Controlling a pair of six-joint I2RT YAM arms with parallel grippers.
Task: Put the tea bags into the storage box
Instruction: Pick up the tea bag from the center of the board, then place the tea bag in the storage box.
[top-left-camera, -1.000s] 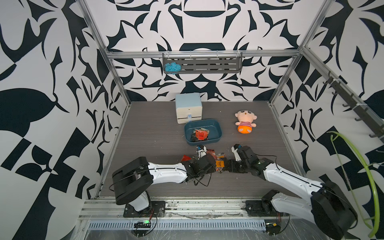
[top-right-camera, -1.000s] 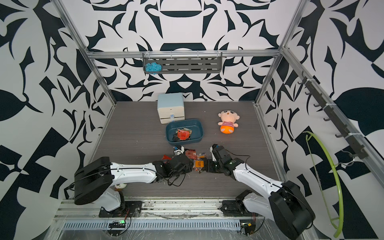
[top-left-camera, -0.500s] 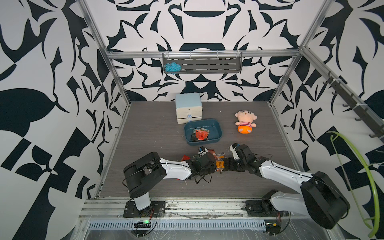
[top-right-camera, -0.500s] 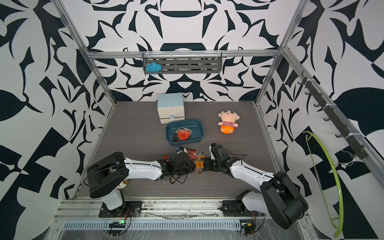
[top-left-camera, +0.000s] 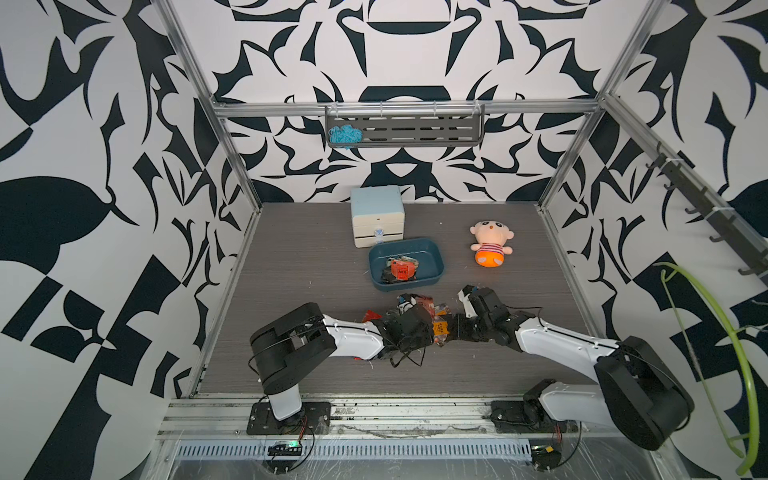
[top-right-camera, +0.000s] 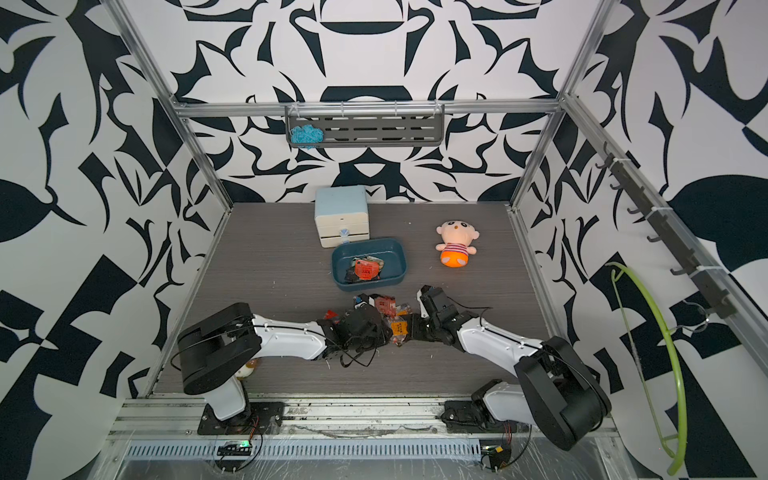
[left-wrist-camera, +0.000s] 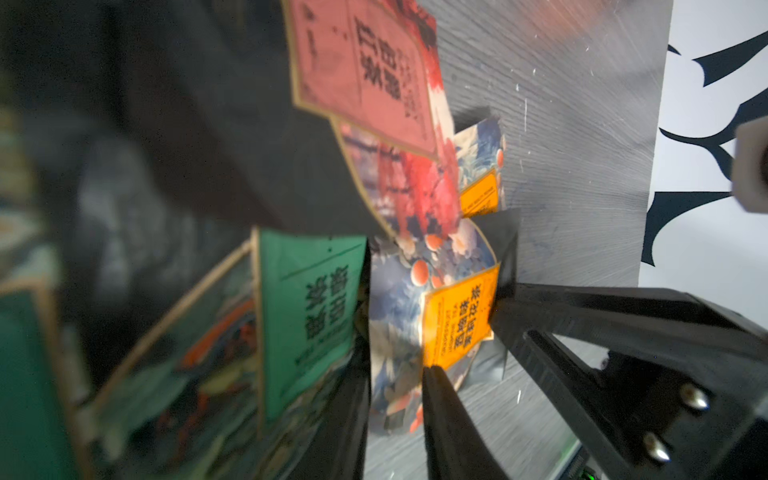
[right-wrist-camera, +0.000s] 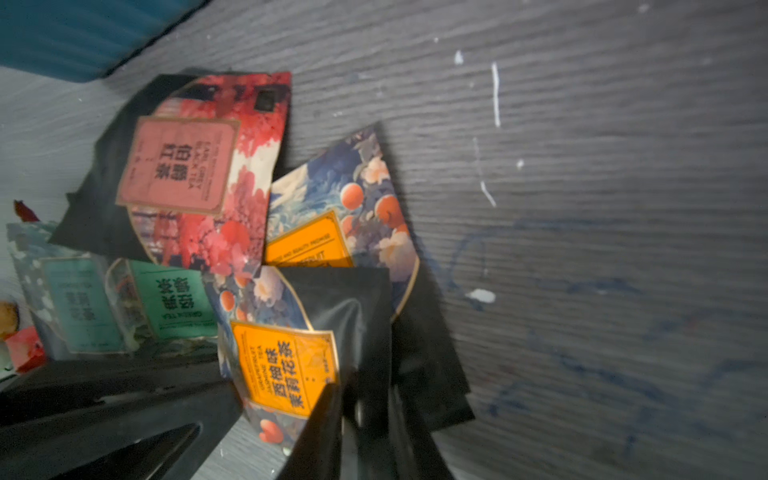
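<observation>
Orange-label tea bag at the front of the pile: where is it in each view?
In a top view: orange-label tea bag, near edge of the pile, between the two arm tips.
In a top view: same spot.
Left wrist: close up, beside the green-label tea bag.
Right wrist: nearest bag.
Shared landmark: red-label tea bag.

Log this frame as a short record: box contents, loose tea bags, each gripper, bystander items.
storage box: holds a few tea bags, red one on top
loose tea bags: overlapping pile on the table in front of the box
left gripper: closed on the orange-label tea bag
right gripper: jaws either side of that bag's dark edge; grip unclear
other items: drawer cabinet, doll
</observation>
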